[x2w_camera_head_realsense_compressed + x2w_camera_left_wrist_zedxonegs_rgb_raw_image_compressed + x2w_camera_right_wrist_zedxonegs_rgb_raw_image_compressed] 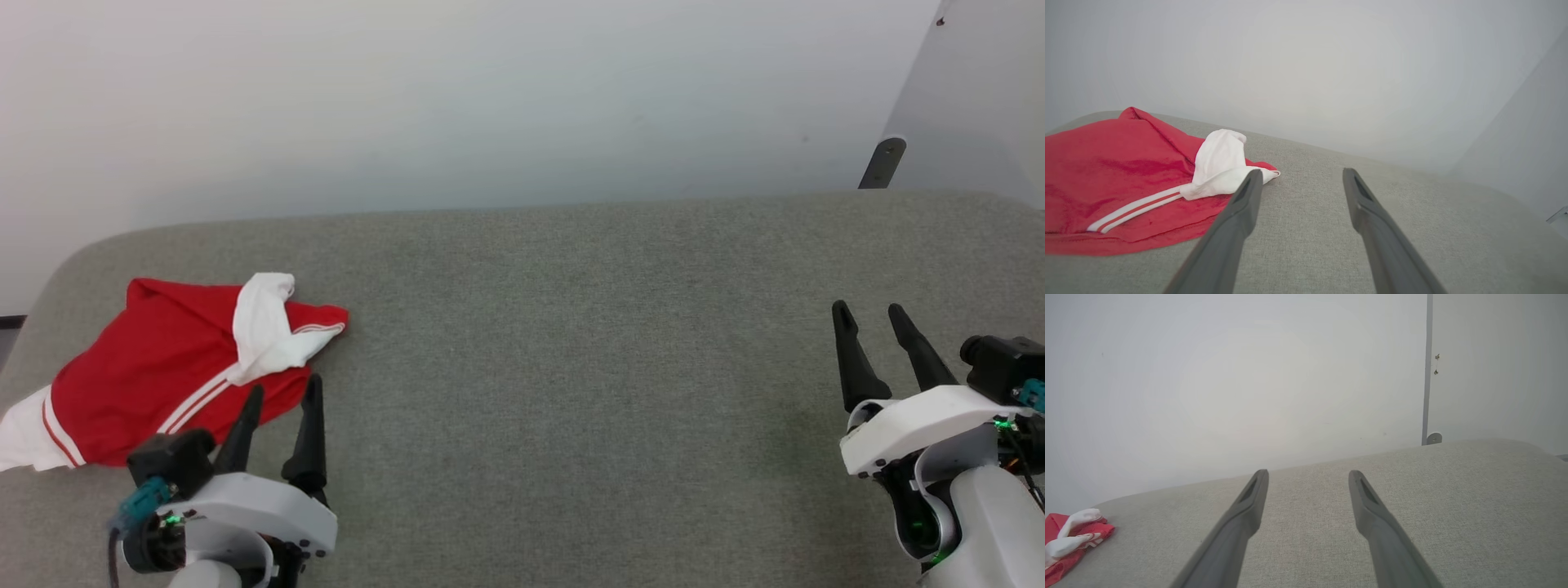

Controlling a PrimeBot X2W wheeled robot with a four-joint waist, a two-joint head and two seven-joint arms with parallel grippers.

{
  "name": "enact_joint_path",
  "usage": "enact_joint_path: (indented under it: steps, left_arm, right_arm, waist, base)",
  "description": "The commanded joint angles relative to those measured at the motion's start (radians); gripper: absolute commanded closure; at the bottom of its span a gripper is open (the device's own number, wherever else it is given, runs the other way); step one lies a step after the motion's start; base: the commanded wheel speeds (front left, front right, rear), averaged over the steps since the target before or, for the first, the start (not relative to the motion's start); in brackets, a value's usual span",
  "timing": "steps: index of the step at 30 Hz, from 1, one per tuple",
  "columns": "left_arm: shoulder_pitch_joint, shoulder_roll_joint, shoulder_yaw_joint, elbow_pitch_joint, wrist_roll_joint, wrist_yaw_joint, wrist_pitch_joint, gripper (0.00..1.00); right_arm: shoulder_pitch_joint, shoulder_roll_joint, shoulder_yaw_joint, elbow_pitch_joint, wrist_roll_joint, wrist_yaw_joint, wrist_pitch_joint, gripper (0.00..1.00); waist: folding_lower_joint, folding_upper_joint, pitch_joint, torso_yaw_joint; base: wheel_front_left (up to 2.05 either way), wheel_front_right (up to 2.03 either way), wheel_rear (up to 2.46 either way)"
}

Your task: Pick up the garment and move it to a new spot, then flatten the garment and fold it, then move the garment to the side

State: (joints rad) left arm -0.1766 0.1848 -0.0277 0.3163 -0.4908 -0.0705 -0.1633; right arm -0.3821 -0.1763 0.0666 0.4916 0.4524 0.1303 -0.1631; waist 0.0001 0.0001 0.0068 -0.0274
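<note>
The red garment [155, 367] lies crumpled at the left end of the grey fabric table [571, 367], one white panel folded over its top and another at its near-left corner. My left gripper [285, 390] stands open right at the garment's near-right edge, with nothing between its fingers. In the left wrist view the garment [1114, 179] spreads to the left of the open left gripper [1299, 175], whose left finger overlaps the white panel. My right gripper [868, 309] is open and empty far away at the table's right side. The right wrist view shows the open right gripper [1309, 474] and the garment [1069, 539] at the far left.
A pale wall [490, 98] rises behind the table's far edge. A dark bracket [882, 163] sits at the back right by a wall panel. Wide bare grey cloth stretches between the two grippers.
</note>
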Motion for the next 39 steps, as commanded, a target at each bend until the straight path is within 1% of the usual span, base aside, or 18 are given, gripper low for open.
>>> enact_joint_path:
  steps: [1,10,19,22,27,34,39]
  left_arm:
    - [-0.018,0.006,-0.001,0.0,0.025,-0.003,-0.009,0.0]
    - [-0.024,0.006,0.007,0.03,0.098,-0.01,-0.03,0.0]
    - [-0.027,0.008,0.012,0.045,0.176,-0.017,-0.051,0.0]
    - [-0.027,0.007,0.014,0.063,0.191,-0.02,-0.056,0.0]
    - [-0.034,-0.011,0.035,0.091,0.175,-0.034,-0.066,0.0]
    - [-0.044,0.0,0.035,0.114,0.221,-0.044,-0.08,0.0]
    - [-0.047,-0.003,0.039,0.127,0.246,-0.045,-0.089,0.0]
  right_arm:
    - [-0.025,-0.009,0.001,-0.001,-0.027,0.0,-0.009,0.0]
    - [-0.034,-0.022,0.004,0.018,-0.121,0.001,-0.031,0.0]
    - [-0.051,-0.021,0.005,0.045,-0.194,0.001,-0.05,0.0]
    - [-0.052,-0.022,0.005,0.053,-0.213,0.0,-0.057,0.0]
    - [-0.047,-0.019,-0.012,0.059,-0.235,0.0,-0.067,0.0]
    - [-0.032,-0.013,-0.04,0.056,-0.267,0.001,-0.079,0.0]
    - [-0.021,-0.009,-0.049,0.056,-0.302,0.001,-0.088,0.0]
  waist:
    - [-0.0001,-0.0001,-0.001,0.0]
    - [-0.0001,-0.0001,-0.004,-0.003]
    - [-0.0001,-0.0001,-0.01,-0.007]
    - [-0.0001,-0.0001,-0.011,-0.009]
    - [-0.0001,-0.0001,-0.012,-0.01]
    - [-0.0001,-0.0001,-0.011,-0.013]
    - [-0.0001,-0.0001,-0.012,-0.015]
  base:
    - [0.0,0.0,0.0]
    - [0.0,0.0,0.0]
    - [0.0,0.0,0.0]
    - [0.0,0.0,0.0]
    - [0.0,0.0,0.0]
    - [0.0,0.0,0.0]
    - [0.0,0.0,0.0]
